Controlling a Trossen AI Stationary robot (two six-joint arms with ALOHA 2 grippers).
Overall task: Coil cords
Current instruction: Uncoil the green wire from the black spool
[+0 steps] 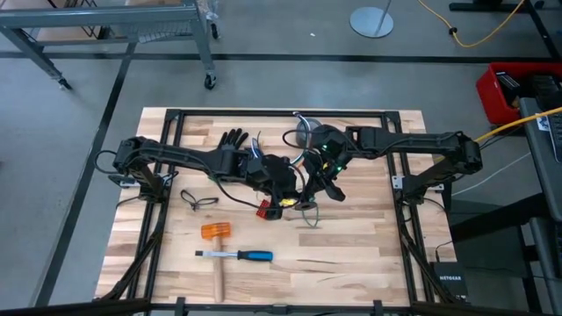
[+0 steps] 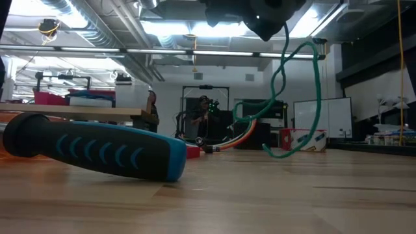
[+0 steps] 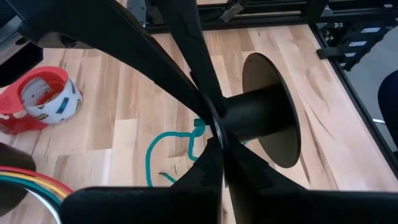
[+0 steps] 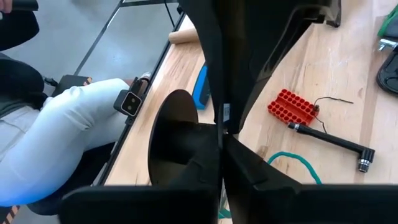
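Left end effector (image 3: 214, 134): fingers seen pressed together, closed; whether a strand is pinched cannot be told.
Right end effector (image 4: 224, 134): fingers closed, meeting at the tips; a grip on anything cannot be told.
Position: both end effectors are brought together over the middle of the counter (image 1: 369, 254).
Cords (image 2: 286, 104): a green strand is seen hanging in loops below the arms; orange and other strands lie on the counter beneath.
Red tape ring (image 3: 40, 99): set just left of the cords; print unreadable.
Writing: "NETGEAR" on the black box at the lower right.
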